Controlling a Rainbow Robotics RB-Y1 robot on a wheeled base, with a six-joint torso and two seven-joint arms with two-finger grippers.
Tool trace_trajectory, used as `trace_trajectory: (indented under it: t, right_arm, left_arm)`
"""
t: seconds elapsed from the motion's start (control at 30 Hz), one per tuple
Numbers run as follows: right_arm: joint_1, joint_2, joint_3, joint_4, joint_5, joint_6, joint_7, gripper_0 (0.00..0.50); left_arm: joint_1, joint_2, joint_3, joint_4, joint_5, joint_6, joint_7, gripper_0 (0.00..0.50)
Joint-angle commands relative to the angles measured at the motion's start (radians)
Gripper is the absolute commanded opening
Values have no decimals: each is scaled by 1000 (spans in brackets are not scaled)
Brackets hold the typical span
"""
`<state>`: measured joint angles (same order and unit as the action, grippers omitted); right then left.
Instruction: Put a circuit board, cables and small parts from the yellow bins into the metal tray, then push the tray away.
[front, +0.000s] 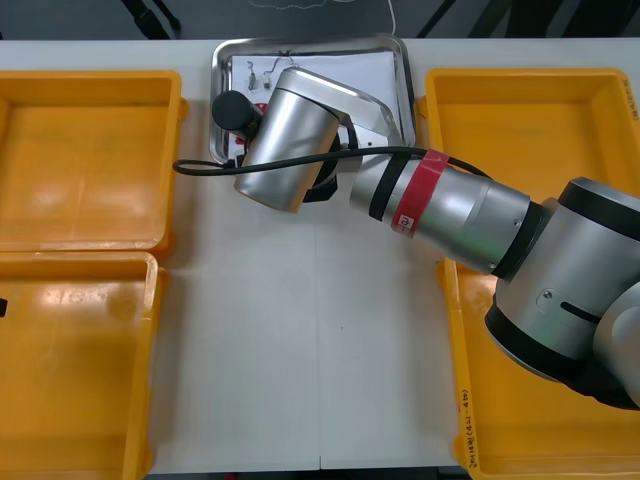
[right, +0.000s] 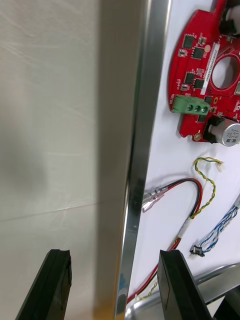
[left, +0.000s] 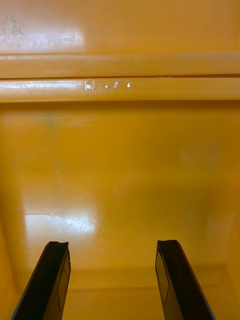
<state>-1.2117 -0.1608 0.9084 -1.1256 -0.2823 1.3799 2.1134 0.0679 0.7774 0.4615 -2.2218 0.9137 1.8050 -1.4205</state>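
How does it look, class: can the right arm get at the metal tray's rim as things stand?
Probably yes: the right gripper, jaws open, straddles the rim of the metal tray, nothing blocking. The left gripper hangs open over a yellow bin.

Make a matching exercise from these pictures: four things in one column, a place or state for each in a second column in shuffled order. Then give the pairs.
Things:
1. circuit board
2. blue and white cable
3. right gripper
4. left gripper

Places or states:
A. open above a yellow bin, nothing between the fingers
B. open, one finger either side of the metal tray rim
C. red and round, carrying a green connector
D. twisted, lying on the tray's white inside

Pairs: 1-C, 2-D, 3-B, 4-A.
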Motion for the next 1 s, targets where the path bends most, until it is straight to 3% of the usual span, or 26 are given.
trace_trajectory:
  t: [0.03, 0.37, 1.0]
  right_arm:
    - [-57, -25, -88, -117, -60, 88, 36, 500]
    - [-40, -91, -146, -330, -110, 289, 14, 500]
    - [273, -290, -375, -841, -163, 456, -46, 500]
  left_arm:
    - [-25, -9, 3, -9, -9, -9, -83, 500]
    - [-25, -9, 3, -9, -9, -9, -83, 500]
    - [-25, -9, 3, -9, -9, -9, -83, 500]
